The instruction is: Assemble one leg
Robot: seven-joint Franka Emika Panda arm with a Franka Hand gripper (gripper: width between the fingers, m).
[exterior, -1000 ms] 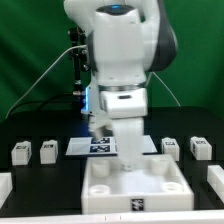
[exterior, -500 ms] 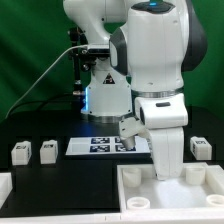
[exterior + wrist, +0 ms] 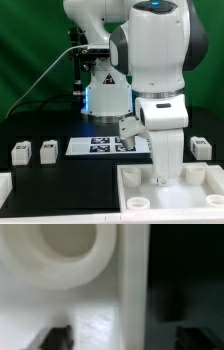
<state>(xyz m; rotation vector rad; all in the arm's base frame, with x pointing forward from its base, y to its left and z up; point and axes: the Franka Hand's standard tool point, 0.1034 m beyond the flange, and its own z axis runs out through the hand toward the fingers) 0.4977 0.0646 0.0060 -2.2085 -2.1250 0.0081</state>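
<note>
The white square tabletop point(image 3: 140, 195) with round corner sockets lies at the front, toward the exterior view's right. My gripper point(image 3: 166, 176) points straight down over its far rim. In the wrist view the rim point(image 3: 130, 291) runs between my two dark fingers point(image 3: 55, 337), with a round socket point(image 3: 65, 246) beside it. One finger is over the white top and the other over the black table, with a gap to the rim. The jaws stand wide apart. Two white legs point(image 3: 20, 152) point(image 3: 47, 151) lie at the left, and another one point(image 3: 200, 148) lies at the right.
The marker board point(image 3: 100, 146) lies flat behind the tabletop, near the robot's base. A white part point(image 3: 5, 185) shows at the left front edge. The table is black and a green backdrop stands behind.
Since 1 s ago the arm and the tabletop have shifted to the exterior view's right. Only my jaws have moved, opening, in the last half second.
</note>
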